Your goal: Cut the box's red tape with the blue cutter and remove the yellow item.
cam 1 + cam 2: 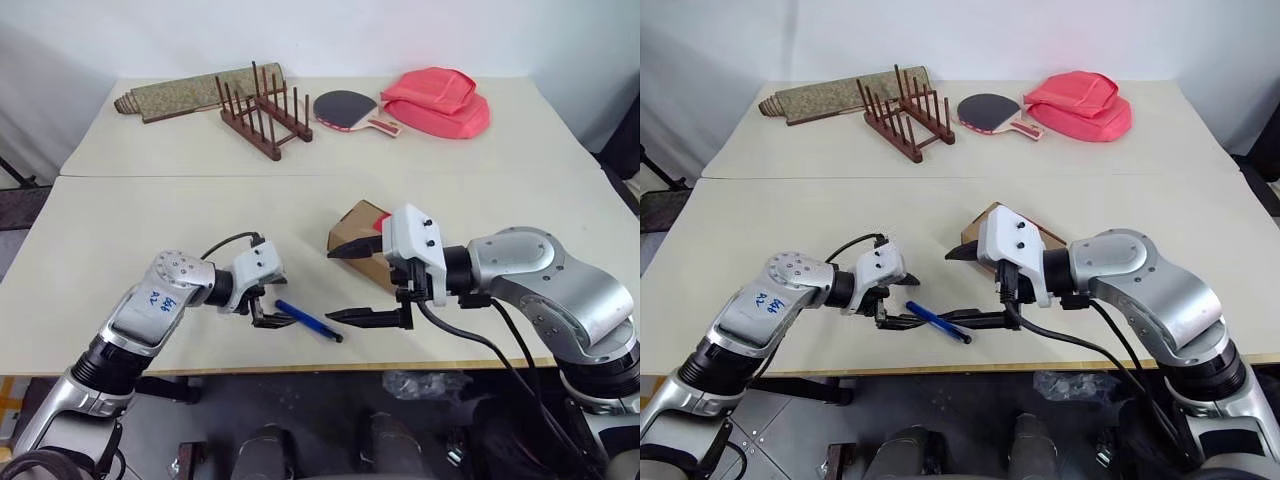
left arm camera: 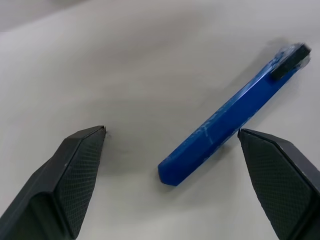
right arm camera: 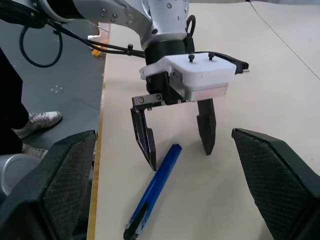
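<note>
The blue cutter lies flat on the table near its front edge. My left gripper is open, pointing down at it. One end of the blue cutter lies between the left fingers, nearer one of them. The right wrist view shows the same left gripper over the cutter. My right gripper hangs open just right of the cutter, with nothing between its fingers. Behind it sits the brown box, partly covered by the gripper. The red tape is partly visible and the yellow item is hidden.
At the back of the far table lie a rolled mat, a wooden rack, a table-tennis paddle and a red fabric bag. A person's shoe shows on the floor beside the table.
</note>
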Tool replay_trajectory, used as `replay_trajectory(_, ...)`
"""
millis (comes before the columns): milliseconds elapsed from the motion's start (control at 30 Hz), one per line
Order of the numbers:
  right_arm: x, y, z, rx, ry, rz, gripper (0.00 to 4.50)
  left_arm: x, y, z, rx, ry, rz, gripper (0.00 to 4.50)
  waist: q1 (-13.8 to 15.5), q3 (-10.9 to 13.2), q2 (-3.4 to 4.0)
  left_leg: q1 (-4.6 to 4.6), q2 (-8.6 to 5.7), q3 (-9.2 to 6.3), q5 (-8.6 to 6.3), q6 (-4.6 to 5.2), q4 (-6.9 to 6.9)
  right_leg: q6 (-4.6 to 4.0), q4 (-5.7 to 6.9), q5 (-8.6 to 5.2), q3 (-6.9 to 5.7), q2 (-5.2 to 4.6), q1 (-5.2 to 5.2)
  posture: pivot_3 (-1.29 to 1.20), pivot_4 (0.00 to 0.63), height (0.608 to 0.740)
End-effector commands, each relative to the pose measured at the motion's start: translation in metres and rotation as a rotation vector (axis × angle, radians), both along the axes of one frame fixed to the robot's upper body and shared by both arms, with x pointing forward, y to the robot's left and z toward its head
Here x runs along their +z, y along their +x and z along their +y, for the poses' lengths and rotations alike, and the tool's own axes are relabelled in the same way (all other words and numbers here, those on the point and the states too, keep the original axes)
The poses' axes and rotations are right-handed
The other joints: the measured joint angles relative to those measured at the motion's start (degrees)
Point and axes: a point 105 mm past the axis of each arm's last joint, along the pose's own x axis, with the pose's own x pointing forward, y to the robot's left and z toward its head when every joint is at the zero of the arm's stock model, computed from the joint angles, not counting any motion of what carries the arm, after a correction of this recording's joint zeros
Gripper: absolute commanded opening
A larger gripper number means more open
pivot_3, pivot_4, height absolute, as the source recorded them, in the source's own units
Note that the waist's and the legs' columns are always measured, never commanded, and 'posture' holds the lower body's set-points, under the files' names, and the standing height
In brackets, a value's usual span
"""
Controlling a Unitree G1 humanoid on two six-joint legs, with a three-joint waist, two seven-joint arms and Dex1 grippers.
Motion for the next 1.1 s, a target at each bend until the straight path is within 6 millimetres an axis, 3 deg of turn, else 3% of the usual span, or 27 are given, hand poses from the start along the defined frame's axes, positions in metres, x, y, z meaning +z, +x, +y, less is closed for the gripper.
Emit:
replay_trajectory(33, 0.013, -0.007, -0.001, 0.02, 0.016, -0.05, 4.5, -0.024, 0.001, 0.016, 0.054, 0.085, 0.048, 4.49, 0.01, 0.0, 0.0, 0.02, 0.0, 0.0, 0.0, 0.01, 0.01, 0.0, 0.02, 0.0, 0.01, -0.01, 0.01, 0.0, 0.15, 0.74)
replay_trajectory(233, 0.013, -0.007, -0.002, 0.012, 0.015, -0.051, 4.5, -0.033, -0.016, 0.03, 0.028, 0.139, 0.077, 4.49, -0.54, -0.01, 0.02, 0.13, 0.03, 0.03, 0.01, 0.0, 0.0, -0.01, 0.14, -0.01, 0.04, -0.02, 0.02, 0.0, 0.15, 0.74)
replay_trajectory(300, 0.013, -0.007, -0.003, 0.008, 0.016, -0.049, 4.5, -0.027, -0.023, 0.031, 0.018, 0.112, 0.084, 4.49, -1.22, -0.01, 0.02, 0.19, 0.1, 0.1, 0.0, -0.04, -0.06, -0.07, 0.19, -0.04, 0.03, 0.01, 0.0, 0.0, 0.15, 0.74)
replay_trajectory(433, 0.014, -0.006, -0.004, 0.001, 0.017, -0.05, 4.5, 0.01, -0.007, 0.016, 0.129, -0.106, 0.04, 4.49, -1.52, 0.0, 0.01, 0.22, 0.12, 0.14, 0.01, -0.08, -0.16, -0.09, 0.18, -0.05, 0.01, 0.04, -0.02, 0.0, 0.15, 0.74)
replay_trajectory(600, 0.014, -0.007, -0.004, -0.002, 0.018, -0.05, 4.5, 0.018, -0.002, 0.008, 0.196, -0.172, 0.023, 4.49, -1.23, 0.03, -0.05, 0.1, 0.05, 0.11, 0.01, -0.06, -0.06, -0.05, 0.11, -0.03, 0.05, 0.02, -0.02, 0.0, 0.15, 0.74)
replay_trajectory(767, 0.013, -0.007, -0.004, -0.005, 0.019, -0.051, 4.5, -0.013, -0.001, 0.009, 0.225, -0.045, -0.001, 4.49, -0.56, 0.03, -0.05, 0.09, 0.03, 0.11, 0.0, -0.06, -0.07, -0.03, 0.07, -0.02, 0.05, 0.02, -0.02, 0.0, 0.15, 0.74)
replay_trajectory(900, 0.013, -0.007, -0.005, -0.009, 0.016, -0.053, 4.5, -0.025, -0.01, 0.011, 0.181, 0.011, 0.022, 4.49, -0.21, 0.02, -0.06, 0.13, 0.05, 0.11, 0.0, -0.06, -0.05, -0.03, 0.09, -0.02, 0.06, 0.01, -0.01, 0.0, 0.15, 0.74)
replay_trajectory(1100, 0.014, -0.007, -0.008, -0.019, 0.014, -0.055, 4.5, -0.048, -0.034, 0.037, 0.147, 0.157, 0.054, 4.49, -0.8, -0.08, 0.1, 0.36, 0.11, 0.29, -0.07, -0.17, -0.26, -0.06, 0.06, -0.04, 0.05, 0.03, 0.0, 0.0, 0.15, 0.74)
